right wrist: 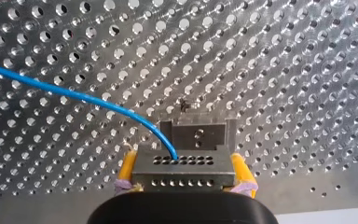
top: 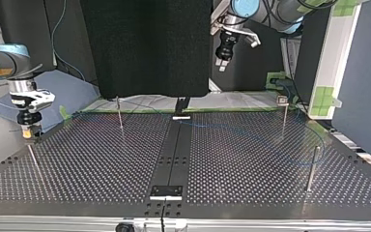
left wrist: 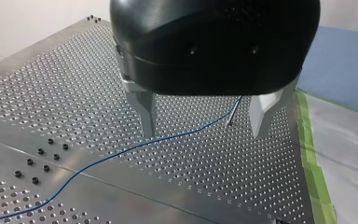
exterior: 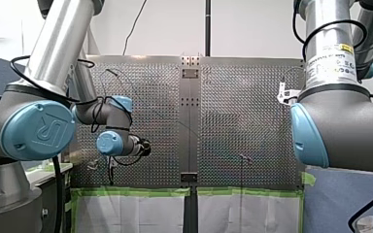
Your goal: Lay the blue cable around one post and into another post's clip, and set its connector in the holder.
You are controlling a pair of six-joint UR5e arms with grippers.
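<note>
Right up close in the right wrist view, my right gripper (right wrist: 185, 168) has its yellow pads (right wrist: 127, 167) clamped on both sides of the connector (right wrist: 186, 179). That makes sense, since the holder (right wrist: 198, 133) sits just beyond it on the table (right wrist: 284, 70); looks to me like it's lined up for seating. The cable (right wrist: 74, 95) leaves the connector's top and arcs away loosely, so I doubt anything's tugging on it. My left gripper (left wrist: 202, 130) hangs above the table with its jaws wide apart and empty. It straddles the cable's line with a post (left wrist: 233, 112) just ahead, I'd guess so it can steer the run. From across the table, the cable's route around the posts (top: 313, 166) is too faint to call.
</note>
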